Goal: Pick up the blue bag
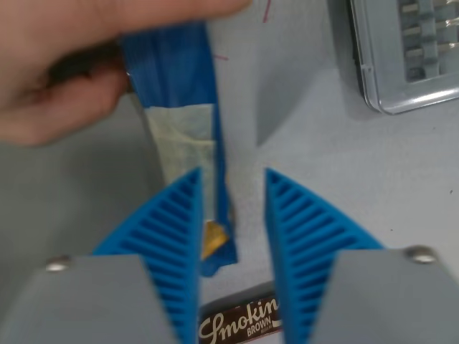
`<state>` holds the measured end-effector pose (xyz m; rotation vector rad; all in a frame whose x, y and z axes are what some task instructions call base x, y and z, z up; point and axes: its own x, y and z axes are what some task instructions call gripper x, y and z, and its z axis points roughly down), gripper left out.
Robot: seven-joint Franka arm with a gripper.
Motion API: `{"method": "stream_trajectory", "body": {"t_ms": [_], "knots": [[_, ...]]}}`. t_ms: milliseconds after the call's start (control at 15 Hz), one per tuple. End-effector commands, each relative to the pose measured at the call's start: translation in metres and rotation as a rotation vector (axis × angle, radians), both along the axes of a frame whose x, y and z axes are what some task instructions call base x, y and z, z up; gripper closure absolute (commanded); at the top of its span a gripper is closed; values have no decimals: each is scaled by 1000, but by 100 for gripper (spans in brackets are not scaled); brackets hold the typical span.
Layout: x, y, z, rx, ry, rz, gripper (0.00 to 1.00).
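A pincer (pixel 232 236) with two blue ribbed plastic fingers (pixel 176 244) stands with its jaws apart above a pale grey table (pixel 344 165). A long, narrow blue plastic bag (pixel 176 72) with a pale translucent panel hangs between the jaws, its lower end lying against the finger on the wrist view's left. A bare human hand (pixel 64 64) grips the bag's top at upper left. A clear plastic case (pixel 405 50) sits at upper right. A brown packet lettered "Smoking Brown" (pixel 240 322) lies at the bottom edge.
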<state>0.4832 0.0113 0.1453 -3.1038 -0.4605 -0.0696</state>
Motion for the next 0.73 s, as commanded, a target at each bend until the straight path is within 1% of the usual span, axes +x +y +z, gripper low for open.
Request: {"method": "stream_trajectory", "body": {"t_ms": [67,333,733], "knots": [[3,-3,1,-3,-22,23,100],[3,-3,1,-3,-22,23,100],[3,-3,21,-4,2,22,100]]}}
